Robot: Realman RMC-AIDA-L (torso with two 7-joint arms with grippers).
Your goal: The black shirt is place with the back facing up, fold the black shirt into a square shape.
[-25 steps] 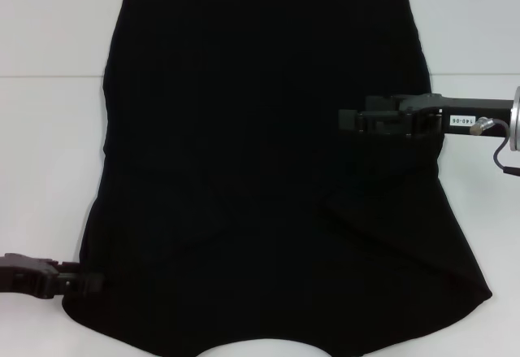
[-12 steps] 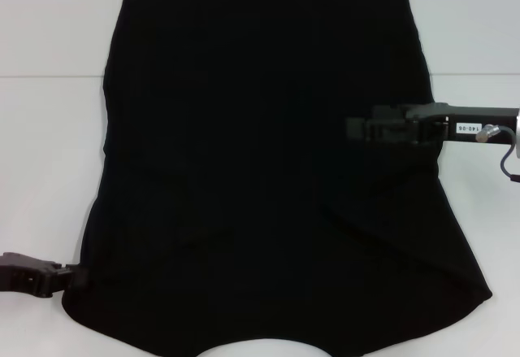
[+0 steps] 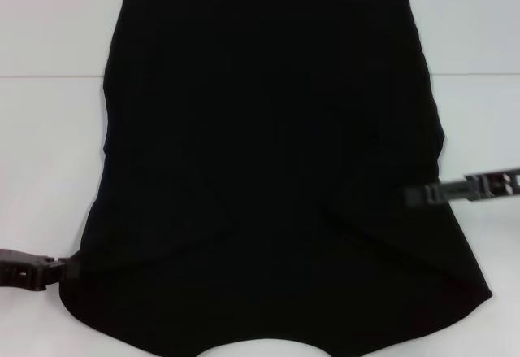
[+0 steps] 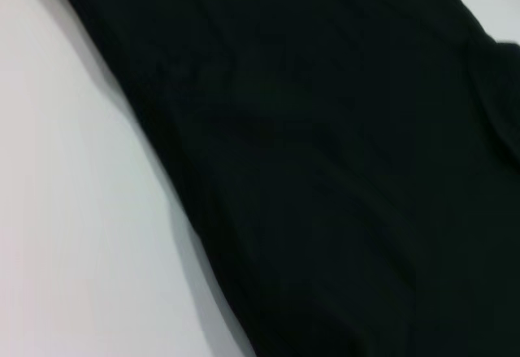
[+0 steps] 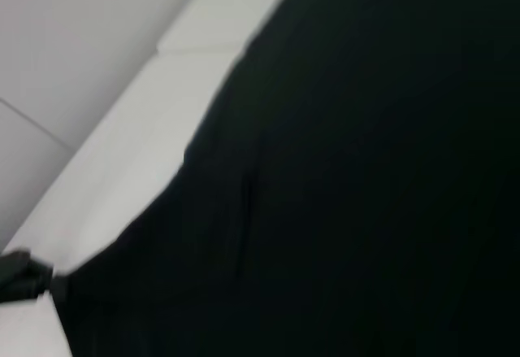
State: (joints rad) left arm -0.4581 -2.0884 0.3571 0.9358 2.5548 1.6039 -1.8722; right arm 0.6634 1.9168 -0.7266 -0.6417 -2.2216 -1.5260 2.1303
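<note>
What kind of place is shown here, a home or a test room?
Probably a test bench or lab, not a home. A plain white table holds only the black shirt, spread flat. The left claw is at its near left corner, and the right claw is over its right edge.

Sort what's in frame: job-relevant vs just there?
Job-relevant:
- black shirt, spread flat, no print showing
- left gripper, at the shirt's near-left edge
- right gripper, over the shirt's right edge

Just there:
- white table, nothing else lying on it
</note>
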